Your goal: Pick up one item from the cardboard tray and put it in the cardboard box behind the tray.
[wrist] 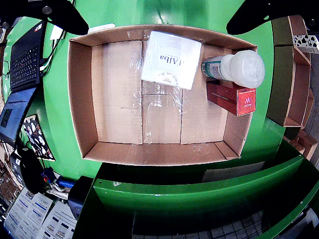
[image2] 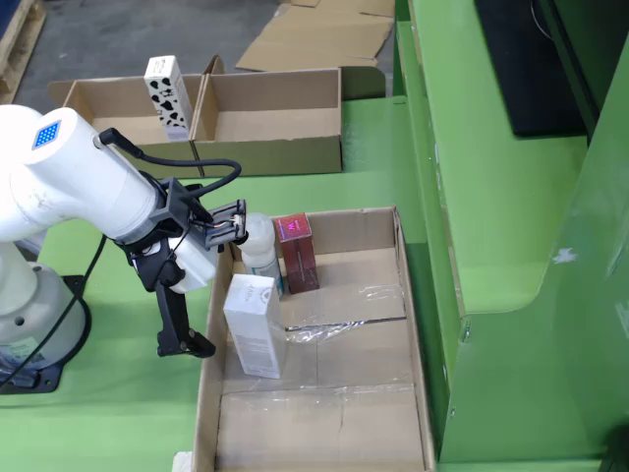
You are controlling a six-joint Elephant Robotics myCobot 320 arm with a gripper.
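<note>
**a:** so how far had it got? from what i saw, nothing was picked yet; the cardboard tray (image2: 413, 324) had all three things in it: white carton (image2: 254, 324), white bottle (image2: 259, 248), red box (image2: 296, 252); the cardboard box (image2: 270, 138) behind the tray looked empty in the right compartment, while the left one had a spotted carton (image2: 167, 93) standing in it; no idea if that one counted.

**b:** same read; whole pick and drop was left to do; the pincer (image2: 182, 324) hung just outside the tray's left wall in the fixed view, carrying nothing; it was open, both dark fingers showed, wide apart.

**a:** and which way did stuff point?

**b:** white carton (wrist: 171, 59) stood upright, long axis vertical; the bottle (wrist: 234, 68) stood upright too, cap up; red box (wrist: 232, 98) also on end beside the bottle, touching or nearly so; all bunched at the far end of the tray (wrist: 79, 99) in the fixed view, near the arm.
</note>
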